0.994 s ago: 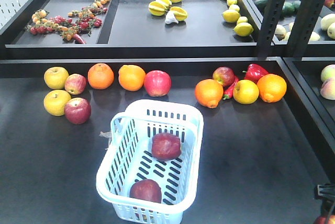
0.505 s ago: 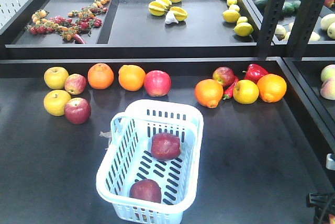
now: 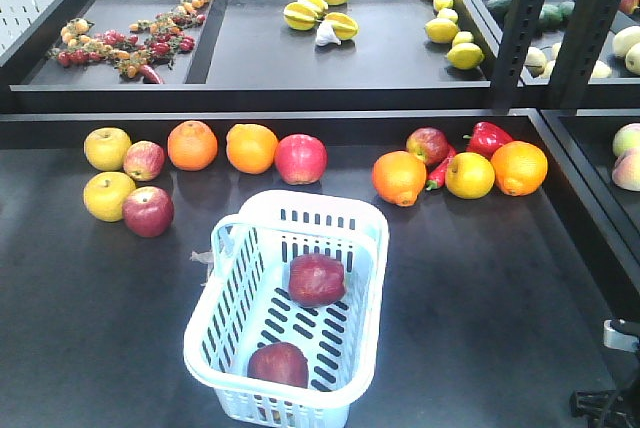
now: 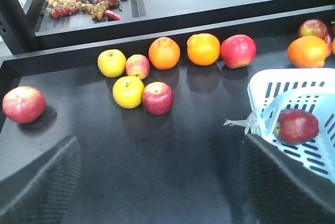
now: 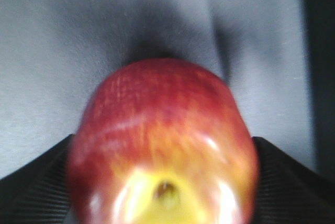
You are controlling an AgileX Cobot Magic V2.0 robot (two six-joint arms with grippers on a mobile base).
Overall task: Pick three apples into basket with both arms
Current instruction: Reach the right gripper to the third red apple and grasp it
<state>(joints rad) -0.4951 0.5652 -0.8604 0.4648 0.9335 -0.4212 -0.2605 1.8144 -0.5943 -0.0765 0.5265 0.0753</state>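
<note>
Shelf deck (image 3: 480, 278), dark and wide, carrying all task items; raised tray shelf (image 3: 350, 48) behind it, holding lemons and small produce, not involved. Basket (image 3: 225, 248) standing near the front edge of the deck, left of centre, swing handle folded over its far rim; two dark red apples inside, one (image 3: 317, 279) mid-floor, one (image 3: 278, 364) against the near wall. Row of fruit along the back edge: oranges (image 3: 192, 145), yellow apples (image 3: 107, 148), red apples (image 3: 300, 158), red pepper (image 3: 487, 137). Right gripper (image 5: 167, 182) barely visible at the front right corner in the front view; in its wrist view, a third apple (image 5: 162, 145) between the two textured pads (image 5: 285, 177), still on the deck, image blurred. Left gripper (image 4: 162, 182) spread wide, holding nothing, hovering well above bare deck left of the basket. Step judged in hand: lowering the right gripper to grasp the third apple. Next move calls for closing on the apple and lifting it, travel leftward over the basket rim, then release inside, clear of the two apples already there.
</note>
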